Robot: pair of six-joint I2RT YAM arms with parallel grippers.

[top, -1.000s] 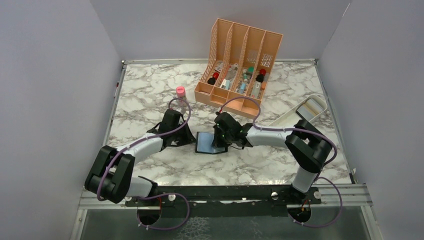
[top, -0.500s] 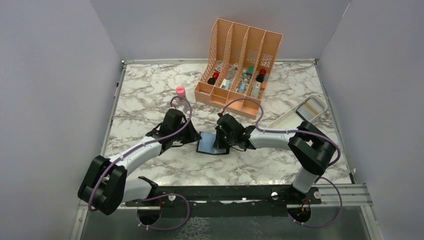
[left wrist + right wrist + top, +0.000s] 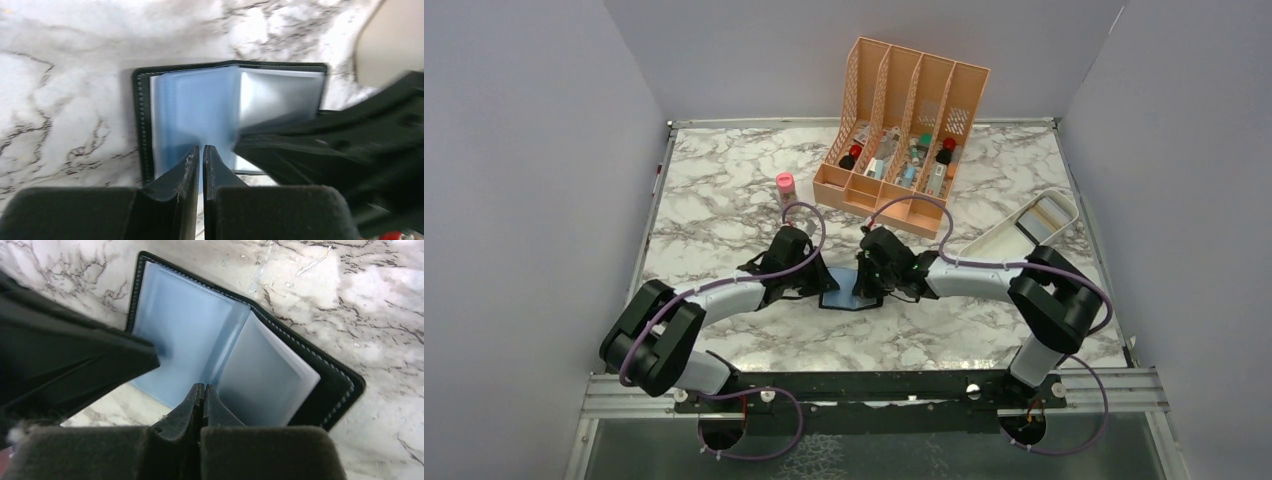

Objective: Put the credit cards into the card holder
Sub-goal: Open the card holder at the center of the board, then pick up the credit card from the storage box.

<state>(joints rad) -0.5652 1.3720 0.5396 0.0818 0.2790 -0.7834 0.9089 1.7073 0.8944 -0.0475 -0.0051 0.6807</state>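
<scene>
The card holder (image 3: 839,291) lies open on the marble table, black outside with bluish-grey sleeves inside. It also shows in the left wrist view (image 3: 200,105) and the right wrist view (image 3: 190,325). My left gripper (image 3: 816,284) is shut, its tip (image 3: 201,148) over the wallet's left half. My right gripper (image 3: 862,289) is shut, its tip (image 3: 204,386) at the centre fold, with a pale sleeve raised beside it. Nothing shows between either pair of jaws. No credit card shows clearly; a flat greyish rectangle (image 3: 1048,212) lies in the white tray.
An orange slotted file organiser (image 3: 904,130) with small items stands at the back. A pink-capped bottle (image 3: 785,186) stands behind my left gripper. A white oblong tray (image 3: 999,240) lies at the right, close to the right arm.
My left arm has swung right, bringing its shut gripper from the marble left of the wallet onto the wallet's left half. The right gripper has stayed at the wallet.
</scene>
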